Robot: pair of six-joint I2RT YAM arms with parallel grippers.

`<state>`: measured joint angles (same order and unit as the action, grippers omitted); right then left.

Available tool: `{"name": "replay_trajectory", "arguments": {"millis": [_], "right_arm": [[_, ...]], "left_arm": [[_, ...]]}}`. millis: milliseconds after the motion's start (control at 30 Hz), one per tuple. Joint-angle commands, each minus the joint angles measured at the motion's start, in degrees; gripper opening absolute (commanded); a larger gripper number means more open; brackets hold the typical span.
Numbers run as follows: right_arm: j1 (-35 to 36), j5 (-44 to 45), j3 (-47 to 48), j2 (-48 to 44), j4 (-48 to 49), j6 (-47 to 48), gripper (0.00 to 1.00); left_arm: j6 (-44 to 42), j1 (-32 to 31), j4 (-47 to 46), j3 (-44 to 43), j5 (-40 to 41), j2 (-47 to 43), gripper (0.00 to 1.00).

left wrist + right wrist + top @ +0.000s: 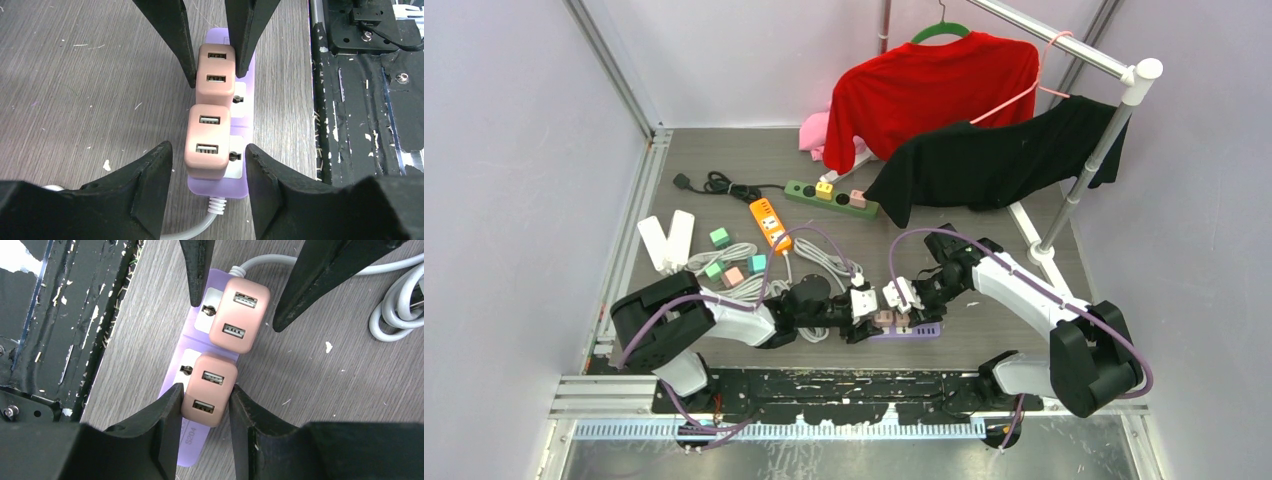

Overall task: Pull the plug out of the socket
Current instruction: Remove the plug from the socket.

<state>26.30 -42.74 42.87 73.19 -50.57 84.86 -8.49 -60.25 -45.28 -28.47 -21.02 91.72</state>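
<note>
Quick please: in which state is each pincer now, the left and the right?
Left pincer: open, astride the pink plug at the cord end, not gripping it.
Right pincer: closed on the other pink plug.

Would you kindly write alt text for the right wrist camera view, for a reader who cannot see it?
The right tool grips the near pink plug, seated in a purple power strip on a grey wood-grain table. Beyond it, the left tool straddles the far pink plug with gaps on both sides. A grey cable coils at the right.
</note>
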Motion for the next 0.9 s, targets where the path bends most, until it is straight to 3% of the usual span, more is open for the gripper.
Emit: {"name": "replay_trajectory", "arguments": {"millis": [0, 233, 333, 533, 600, 733, 867], "right_arm": [[0.34, -1.97, 1.36, 0.73, -1.68, -1.0, 0.22], [0.23, -2.38, 1.22, 0.91, -1.38, -1.87, 0.34], [0.24, -2.68, 1.17, 0.93, -1.17, -2.27, 0.4], [0.25, -2.95, 1.49, 0.66, -0.06, -5.14, 0.52], [0.24, -3.36, 1.45, 0.58, -0.06, -5.48, 0.55], [0.32, -3.75, 1.42, 0.64, 0.07, -5.65, 0.56], [0.42, -4.1, 1.36, 0.52, 0.75, -6.33, 0.47]], "left_arm": [[-1.09, -0.06, -2.11, -1.49, -1.04, -1.25, 0.55], [0.76, -0.04, -5.67, -1.55, -1.46, 1.36, 0.51], [1.57, -0.09, -7.69, -1.58, -1.62, 2.87, 0.44], [1.68, -0.04, -8.89, -1.59, -1.15, 3.76, 0.08], [1.71, -0.05, -9.38, -1.33, -0.7, 3.68, 0.0], [1.79, -0.04, -9.69, -0.92, 0.43, 3.39, 0.0], [2.26, -0.04, -9.74, -0.66, 1.39, 3.13, 0.0]]}}
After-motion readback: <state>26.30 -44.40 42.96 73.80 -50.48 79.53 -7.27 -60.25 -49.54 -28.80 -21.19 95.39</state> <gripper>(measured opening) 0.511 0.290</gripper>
